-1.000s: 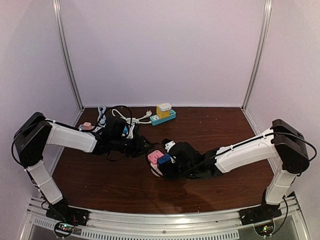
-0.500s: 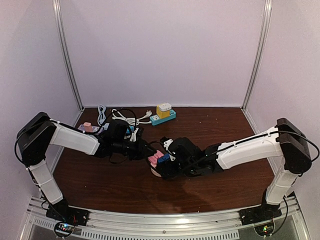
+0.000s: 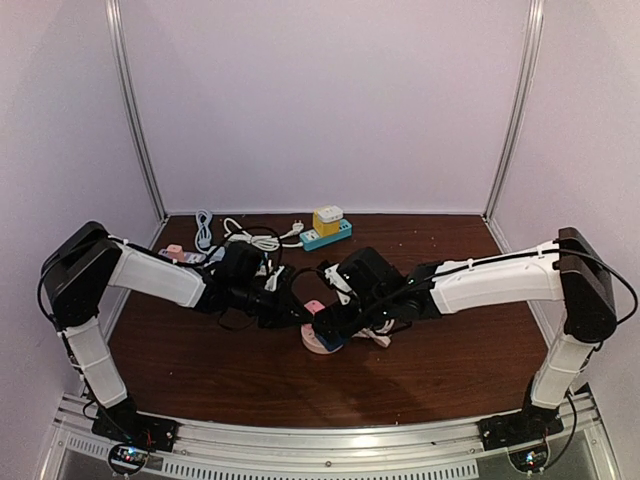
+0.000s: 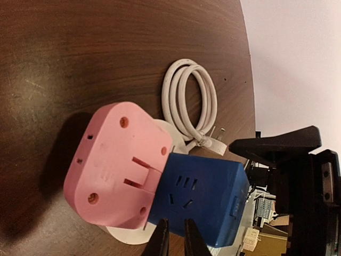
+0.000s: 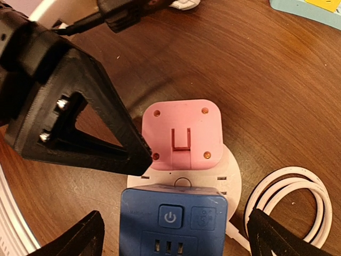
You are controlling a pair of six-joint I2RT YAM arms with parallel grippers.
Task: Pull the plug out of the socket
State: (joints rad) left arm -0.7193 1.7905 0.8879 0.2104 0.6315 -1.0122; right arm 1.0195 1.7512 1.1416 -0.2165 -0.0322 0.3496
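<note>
Socket (image 5: 232, 182), round and white, sits mid-way across the bench (image 5: 277, 80), carrying pink plug (image 5: 182, 133) at twelve o'clock and blue plug (image 5: 173, 216) at six. Right fingers (image 5: 80, 237) gape wide, flanking blue plug at three and nine. Left fingers (image 4: 161, 241), nearly closed, meet pink plug's eight o'clock corner.

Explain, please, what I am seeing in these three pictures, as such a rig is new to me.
Two robot arms are bolted to a table. One picture looks down from above; the other two come from cameras on the wrists. A pink plug block and a blue plug block sit on a white round socket base, beside a coiled white cable. The right gripper stands open around the blue block; the left gripper, nearly closed, holds nothing visible.
</note>
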